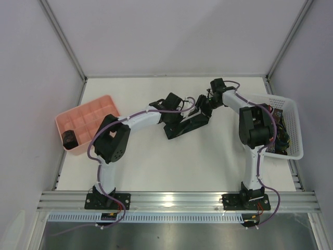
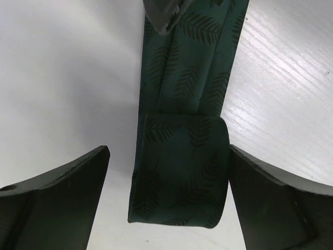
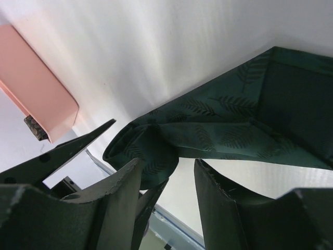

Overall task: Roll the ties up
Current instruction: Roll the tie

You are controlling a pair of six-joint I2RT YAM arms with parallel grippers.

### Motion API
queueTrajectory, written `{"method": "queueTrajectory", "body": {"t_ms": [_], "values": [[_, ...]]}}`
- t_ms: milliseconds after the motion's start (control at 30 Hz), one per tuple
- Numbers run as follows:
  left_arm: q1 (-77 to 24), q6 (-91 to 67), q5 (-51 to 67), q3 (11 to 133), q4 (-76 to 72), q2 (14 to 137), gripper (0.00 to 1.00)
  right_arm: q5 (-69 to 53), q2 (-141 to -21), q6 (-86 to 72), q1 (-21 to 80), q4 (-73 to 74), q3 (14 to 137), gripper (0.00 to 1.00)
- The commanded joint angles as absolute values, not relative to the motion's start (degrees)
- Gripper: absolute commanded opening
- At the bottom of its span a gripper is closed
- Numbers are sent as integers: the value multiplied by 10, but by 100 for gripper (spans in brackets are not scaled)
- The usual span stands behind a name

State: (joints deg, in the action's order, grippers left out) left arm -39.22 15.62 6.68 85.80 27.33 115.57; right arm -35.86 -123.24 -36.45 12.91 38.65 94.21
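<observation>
Tray (image 1: 86, 107) with rolled tie (image 1: 69, 139), basket (image 1: 294, 125) of ties (image 1: 281, 135), left tool (image 2: 169, 148), right tool (image 3: 169, 162) spread at green tie (image 2: 182, 78)

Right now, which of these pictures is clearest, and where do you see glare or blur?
Top view: evenly lit, sharp, soft shadows. Left wrist view: glare streaks the table right of the green tie; near fingers dark, soft. Right wrist view: bright wash on the table above the tie.

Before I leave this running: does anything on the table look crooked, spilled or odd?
Nothing spilled or damaged. The green tie is not lying flat: in the right wrist view it bends and puckers, one end curled over. The pink tray sits skewed against the edge of the table.
</observation>
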Motion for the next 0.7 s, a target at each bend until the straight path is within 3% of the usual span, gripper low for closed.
{"method": "queueTrajectory", "body": {"t_ms": [0, 200, 333, 433, 567, 667], "values": [[-395, 171, 75, 863, 257, 1172, 98, -374, -1241, -373, 136, 381, 967, 51], [-396, 169, 85, 871, 266, 1191, 95, -368, -1256, -381, 148, 386, 985, 48], [-395, 168, 77, 871, 268, 1194, 91, -352, -1263, -395, 155, 378, 972, 40], [-394, 167, 69, 874, 269, 1193, 82, -329, -1275, -399, 156, 384, 969, 33], [-390, 167, 69, 874, 275, 1194, 61, -297, -1287, -402, 156, 393, 971, 25], [-390, 168, 65, 864, 276, 1187, 60, -265, -1295, -401, 153, 407, 973, 24]]}}
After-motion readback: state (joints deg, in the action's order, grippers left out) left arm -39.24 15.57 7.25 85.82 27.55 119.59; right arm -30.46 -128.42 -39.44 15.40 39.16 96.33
